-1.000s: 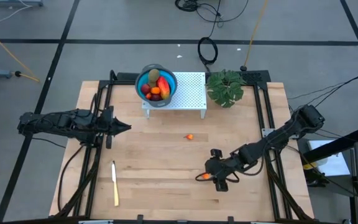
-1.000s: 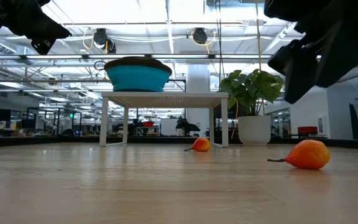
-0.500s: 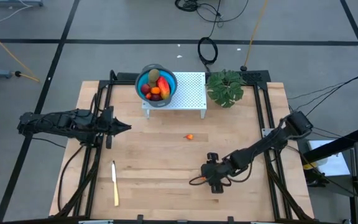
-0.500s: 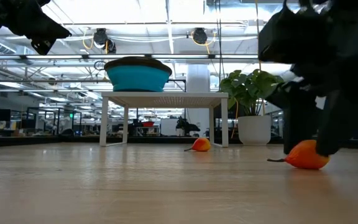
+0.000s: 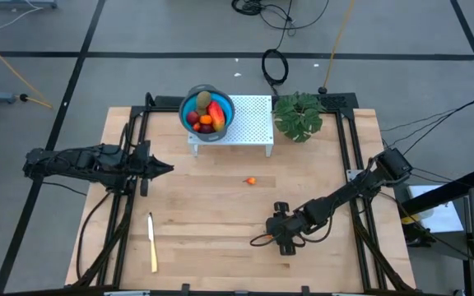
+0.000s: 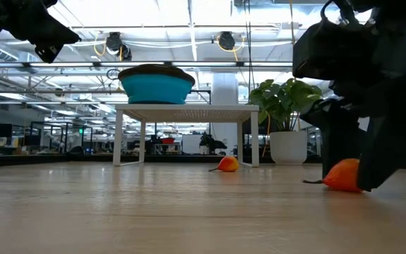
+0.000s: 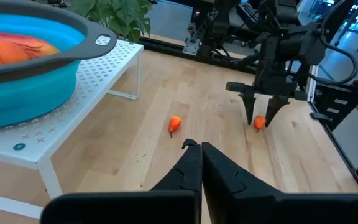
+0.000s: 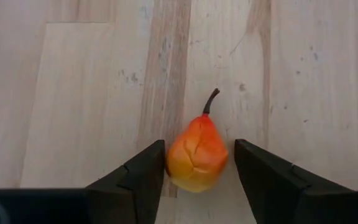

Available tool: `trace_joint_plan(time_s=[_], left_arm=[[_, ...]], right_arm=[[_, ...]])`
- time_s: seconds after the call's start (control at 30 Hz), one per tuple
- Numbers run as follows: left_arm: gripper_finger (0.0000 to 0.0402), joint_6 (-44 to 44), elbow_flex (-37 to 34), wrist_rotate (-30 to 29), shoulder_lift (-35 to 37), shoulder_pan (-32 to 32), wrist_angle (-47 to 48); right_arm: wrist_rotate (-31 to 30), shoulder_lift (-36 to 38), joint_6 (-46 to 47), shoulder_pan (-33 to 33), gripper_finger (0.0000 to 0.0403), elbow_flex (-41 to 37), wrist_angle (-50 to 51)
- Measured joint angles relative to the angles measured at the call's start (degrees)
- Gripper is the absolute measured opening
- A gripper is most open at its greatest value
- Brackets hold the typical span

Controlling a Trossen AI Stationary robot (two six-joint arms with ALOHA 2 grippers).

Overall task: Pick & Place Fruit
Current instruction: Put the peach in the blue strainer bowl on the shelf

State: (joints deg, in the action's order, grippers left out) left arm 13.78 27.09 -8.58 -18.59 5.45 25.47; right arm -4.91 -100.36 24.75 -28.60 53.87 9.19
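A small orange pear-shaped fruit (image 8: 196,155) with a dark stem lies on its side on the table. My right gripper (image 8: 199,163) is open and points down over it, one finger on each side; the low view shows the fruit (image 6: 342,176) on the wood between them. In the high view the right gripper (image 5: 281,238) hides it. A second tiny orange fruit (image 5: 252,180) lies mid-table. The blue bowl (image 5: 206,111) holds more fruit on a white stand (image 5: 252,123). My left gripper (image 5: 169,168) is shut and waits above the table's left side. My right gripper has its fingers level with the orange fruit's wide end (image 8: 179,163), coming from above and pointing down. One finger (image 8: 148,171) looks to be against the fruit's side and the other stands a little apart; I cannot tell whether either touches. The fruit rests on the table.
A cream-yellow knife (image 5: 151,241) lies near the table's near left corner. A leafy potted plant (image 5: 299,115) stands beside the white stand at the far edge. A dark cable loop (image 5: 258,240) hangs by the right gripper. Bare wood lies between the two arms.
My right gripper has moved down, coming over the orange fruit so that its fingers now stand on either side of it. The fruit has stayed where it was.
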Motion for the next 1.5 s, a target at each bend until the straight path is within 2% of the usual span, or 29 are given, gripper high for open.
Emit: trace_joint_plan(time_s=[0.37,0.6,0.73,0.9,1.07,1.27,1.5], left_arm=[[0.0020,1.18,0.00,-0.01,-0.01,0.00,-0.01],[0.0002,5.12,0.00,0.02,-0.15,-0.01,-0.10],[0.0011,6.51,0.00,0.19,-0.15,0.00,-2.02],[0.0023,5.45,0.00,2.80,-0.15,0.00,-5.60],[0.0018,4.49,0.00,4.09,-0.15,0.00,-8.58],[0.0002,4.35,0.02,4.10,-1.54,0.00,-12.05],[0.0016,1.91,0.02,4.09,-7.06,0.00,-21.87]], right_arm=[[0.15,0.16,-0.04,0.04,0.0124,-0.01,-0.64],[0.69,5.40,-0.47,1.20,0.0120,-0.04,-1.86],[0.51,10.08,-0.90,2.65,0.0121,-0.04,-3.31],[0.39,15.44,-6.22,5.10,0.0116,-0.04,-10.48],[0.46,18.31,-10.76,7.84,0.0118,-0.04,-21.46],[0.48,19.21,-15.75,10.72,0.0117,-0.04,-32.99],[0.48,19.21,-21.99,13.35,0.0119,-0.04,-41.93]])
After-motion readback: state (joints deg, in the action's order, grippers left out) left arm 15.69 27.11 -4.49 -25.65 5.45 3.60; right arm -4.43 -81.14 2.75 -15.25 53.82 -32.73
